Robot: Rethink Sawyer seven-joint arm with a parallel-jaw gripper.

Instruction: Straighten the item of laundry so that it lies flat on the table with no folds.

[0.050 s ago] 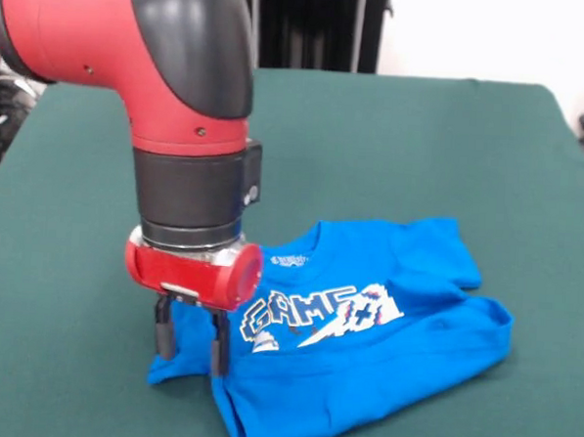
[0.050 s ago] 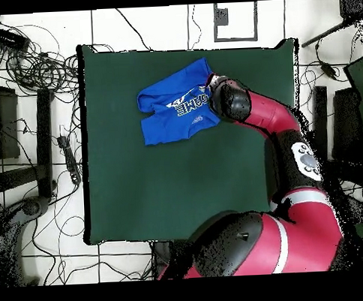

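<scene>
Green table (image 1: 453, 139), shirt (image 1: 383, 351) beneath fingers (image 1: 165, 339)

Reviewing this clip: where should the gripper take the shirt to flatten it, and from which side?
Probably the sleeve corner of the shirt lying at the gripper, taken from straight above. It lies thin on the table and sticks out, while the rest is bunched, so pulling it outward should open the folds.

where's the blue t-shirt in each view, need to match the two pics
Front view: the blue T-shirt lies crumpled at lower centre-right on the green table, its left sleeve at the gripper.
Overhead view: the T-shirt sits upper centre, toward the table's top edge, with the red arm's wrist over its right edge.
Shared landmark: the white printed lettering on the shirt, right beside the arm's end.
</scene>
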